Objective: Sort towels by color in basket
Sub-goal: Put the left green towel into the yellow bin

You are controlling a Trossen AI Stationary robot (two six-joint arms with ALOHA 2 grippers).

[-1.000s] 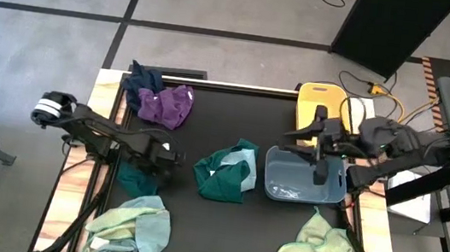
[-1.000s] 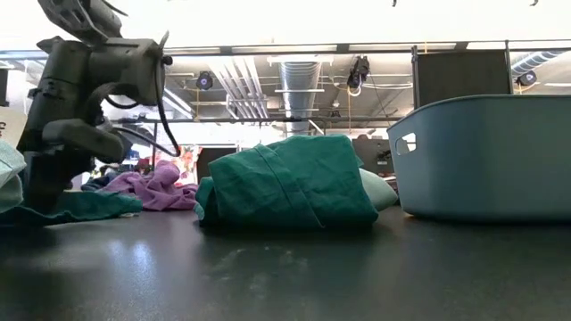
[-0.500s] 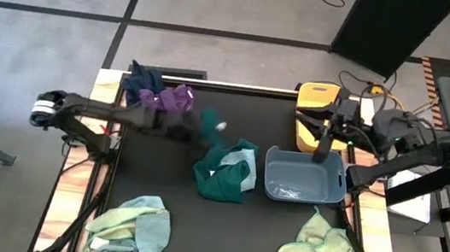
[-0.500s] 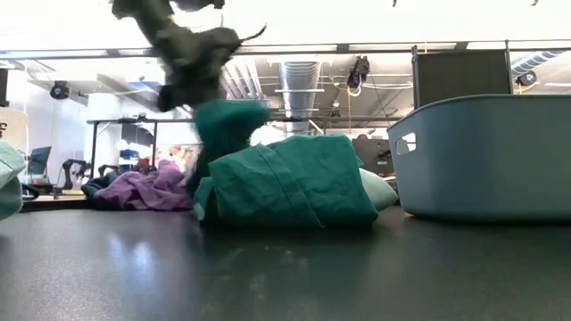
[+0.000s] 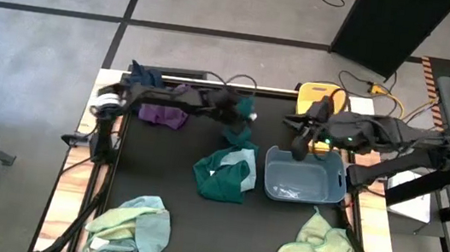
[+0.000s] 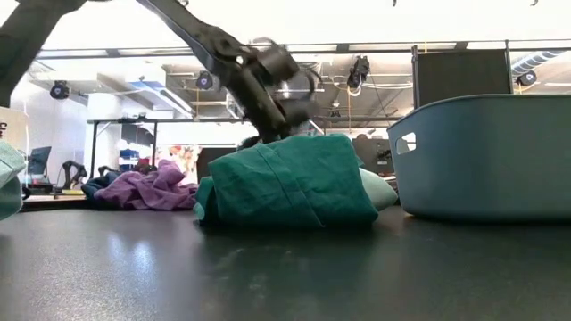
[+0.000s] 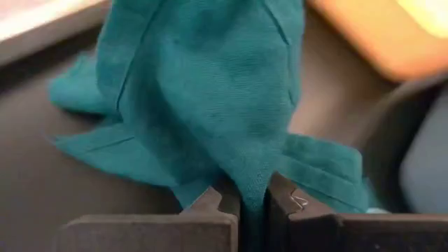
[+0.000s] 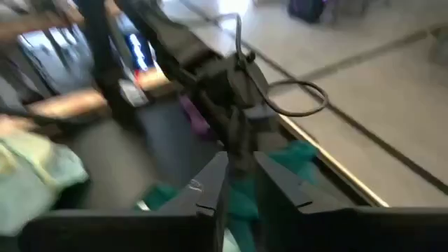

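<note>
Black matte worktop (image 5: 165,196), grey concrete floor around it, ceiling ducts in the room beyond. Left gripper (image 5: 239,115) reaches over the far middle, fingers (image 7: 210,203) clamped on a dark green towel (image 7: 210,91), soft and creased, hanging in folds below them. Behind that arm, a crumpled purple towel (image 5: 162,111). Just below the hanging cloth, a folded green pile (image 5: 223,173). Right of it, a smooth grey-blue bin (image 5: 305,177); the right gripper (image 5: 298,145) hovers at its far rim, fingers (image 8: 276,183) apart. Pale towels (image 5: 317,249) lie near.
</note>
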